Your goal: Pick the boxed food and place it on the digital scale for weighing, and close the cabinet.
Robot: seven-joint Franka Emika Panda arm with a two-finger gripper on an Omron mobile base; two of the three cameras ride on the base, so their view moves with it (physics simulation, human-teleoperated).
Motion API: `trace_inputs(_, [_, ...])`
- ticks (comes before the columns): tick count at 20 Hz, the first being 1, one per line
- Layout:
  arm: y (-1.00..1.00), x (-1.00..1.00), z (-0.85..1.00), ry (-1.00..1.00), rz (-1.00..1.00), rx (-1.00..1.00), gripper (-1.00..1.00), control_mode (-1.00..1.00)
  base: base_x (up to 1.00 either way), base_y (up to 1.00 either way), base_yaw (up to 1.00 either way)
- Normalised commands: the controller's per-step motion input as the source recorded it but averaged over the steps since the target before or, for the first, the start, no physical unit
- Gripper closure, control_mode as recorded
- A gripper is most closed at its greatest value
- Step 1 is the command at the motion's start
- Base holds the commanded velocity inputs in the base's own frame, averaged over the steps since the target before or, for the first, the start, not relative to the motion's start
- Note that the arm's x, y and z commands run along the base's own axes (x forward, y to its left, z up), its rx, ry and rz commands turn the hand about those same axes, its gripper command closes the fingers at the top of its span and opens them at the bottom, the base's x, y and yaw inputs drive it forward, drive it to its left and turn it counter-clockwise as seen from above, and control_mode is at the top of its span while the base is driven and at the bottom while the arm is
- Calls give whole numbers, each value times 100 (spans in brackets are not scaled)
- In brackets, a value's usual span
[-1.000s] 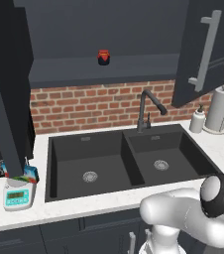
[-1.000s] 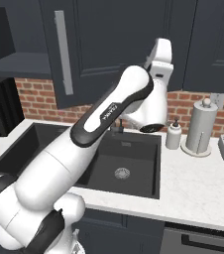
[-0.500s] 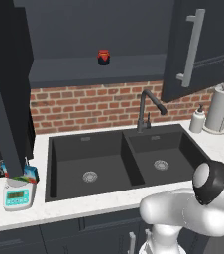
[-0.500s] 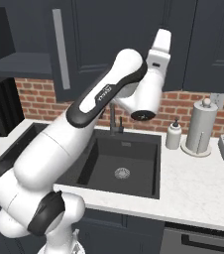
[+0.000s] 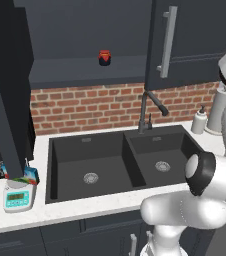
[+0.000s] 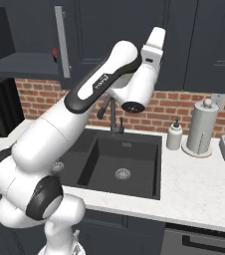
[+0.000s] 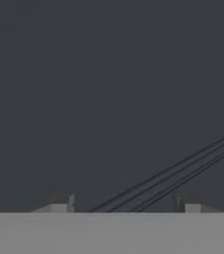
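Brick backsplash behind a white surface [image 5: 85,210] with a double black sink [image 5: 120,162]. Hand [image 7: 124,206] faces a dark cabinet [image 5: 195,45] door panel up close; fingertips [image 7: 59,204] stand apart, nothing between them, contact with the door can't be told. One boxed food [image 5: 27,175] sits on one digital scale [image 5: 19,197], far left. One red-lidded jar [image 5: 104,57] on the open shelf. One faucet [image 5: 147,107].

Red-lidded jar [image 5: 104,57] on shelf; soap bottle [image 6: 173,135] beside paper-towel roll [image 6: 202,126].
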Motion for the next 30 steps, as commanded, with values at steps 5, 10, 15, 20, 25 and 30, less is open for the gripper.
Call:
trace_inputs(5, [30,100,-33,0,-4,4,-100,-100,0,0,0])
trace_inputs(10, [25,95,-27,0,-3,2,-100,-100,0,0,0])
trace_inputs(15, [2,-21,0,-7,0,4,-100,-100,0,0,0])
trace_inputs(20, [-9,-95,0,-11,0,14,-100,-100,0,0,0])
trace_inputs(25, [-9,-100,8,-27,0,3,-100,-100,0,0,0])
trace_inputs(30, [-47,-73,14,-8,5,-2,-100,-100,0,0,0])
